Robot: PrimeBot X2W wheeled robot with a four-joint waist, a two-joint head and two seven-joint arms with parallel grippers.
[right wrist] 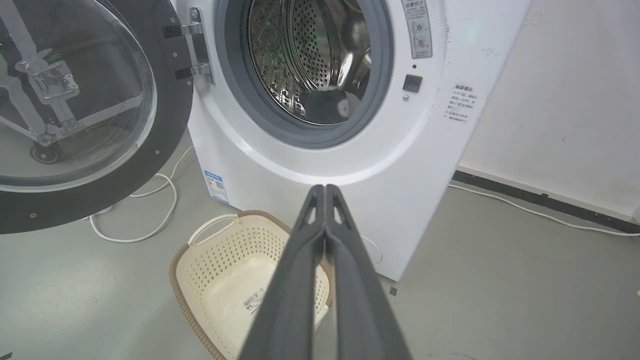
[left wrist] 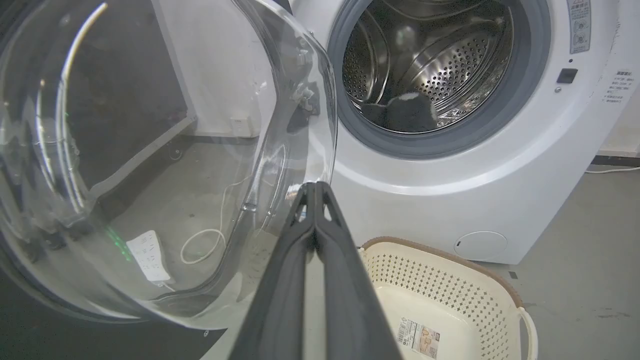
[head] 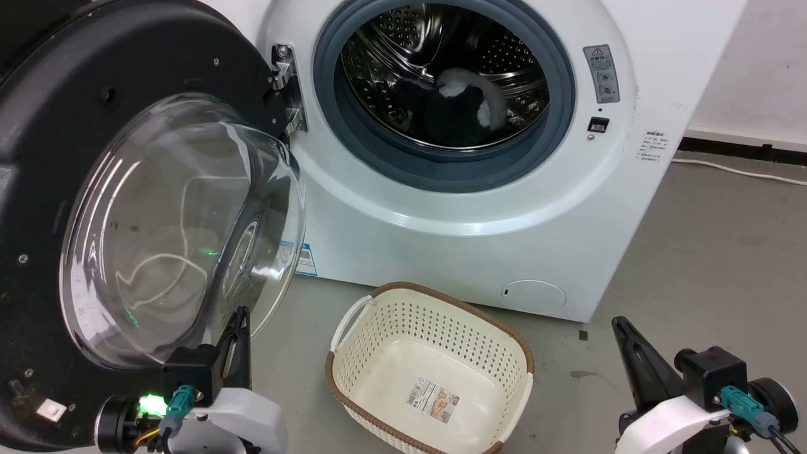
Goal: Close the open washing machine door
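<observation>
Door (head: pixel 135 214) is wide open, swung out to my left on its hinge (head: pixel 287 88), inner side w/ the glass bowl (left wrist: pixel 150 150) turned toward me. Washer (head: pixel 479 208) opening is fully exposed: drum (head: pixel 441 69) visible w/ some dark clothes (head: pixel 451 110) lying inside, latch slot (head: pixel 597 124) on the right of the front panel uncovered. So progress is approx zero, no closing done. My left gripper (head: pixel 241 315) sits low, just beside the lower edge of the glass bowl, fingers pressed together, nothing between them. In left wrist view the fingertips (left wrist: pixel 306 205) overlap the bowl's edge; can't tell if touching or just short of it. My right gripper (head: pixel 621 323) is well apart from the door, low on the right past the basket (head: pixel 353 331), its fingers (right wrist: pixel 300 260) also together and empty. Left to do, imo: get the left arm onto the door's rim or far face, swing it round the hinge toward the opening, then press till the latch catches. Basket stands on the floor (head: pixel 706 265) in front of the washer, near the door's swing path. It's prob low enough to clear, but can't be sure from these views.
</observation>
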